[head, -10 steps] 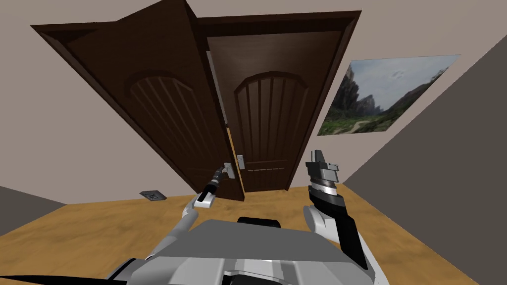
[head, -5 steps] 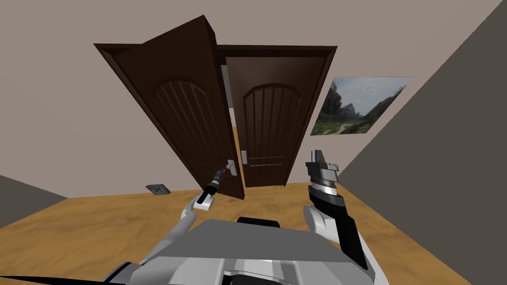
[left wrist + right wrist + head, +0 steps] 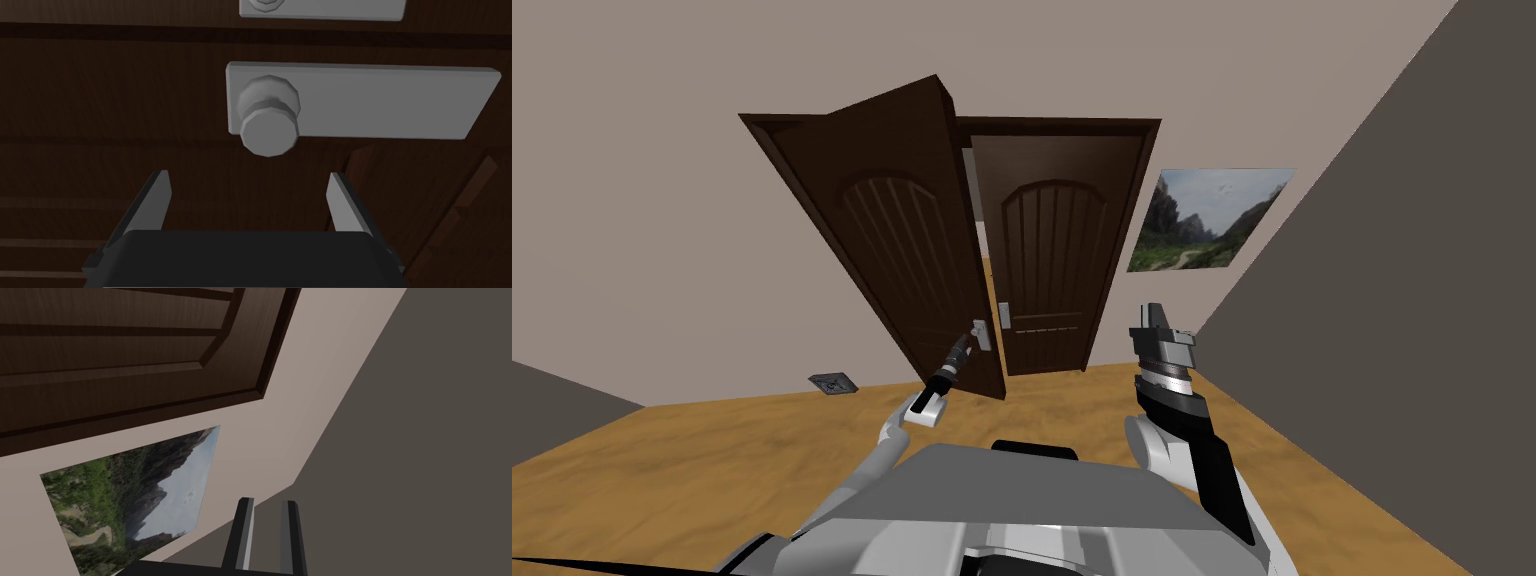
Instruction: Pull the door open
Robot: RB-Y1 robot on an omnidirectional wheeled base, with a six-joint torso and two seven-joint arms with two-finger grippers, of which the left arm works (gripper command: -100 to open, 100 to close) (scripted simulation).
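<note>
A dark brown double door stands ahead; its left leaf (image 3: 902,260) is swung out toward me and the right leaf (image 3: 1052,270) is closed. A grey round knob (image 3: 979,335) on a grey plate sits at the left leaf's free edge. My left gripper (image 3: 964,347) is just short of it. In the left wrist view the knob (image 3: 269,117) lies beyond the fingertips of the left gripper (image 3: 250,200), which is open and holds nothing. My right gripper (image 3: 1160,322) is raised at the right, away from the door; its fingers (image 3: 242,533) stand close together with nothing between them.
The right leaf carries its own grey handle plate (image 3: 1003,316). A landscape picture (image 3: 1207,220) hangs right of the door frame. A dark grey wall (image 3: 1412,300) runs along my right. A small dark plate (image 3: 832,382) lies on the wood floor (image 3: 712,450) by the wall left of the door.
I have backed away, so the doorway looks smaller. The left leaf has swung further out toward me. The left gripper now sits slightly back from the knob.
</note>
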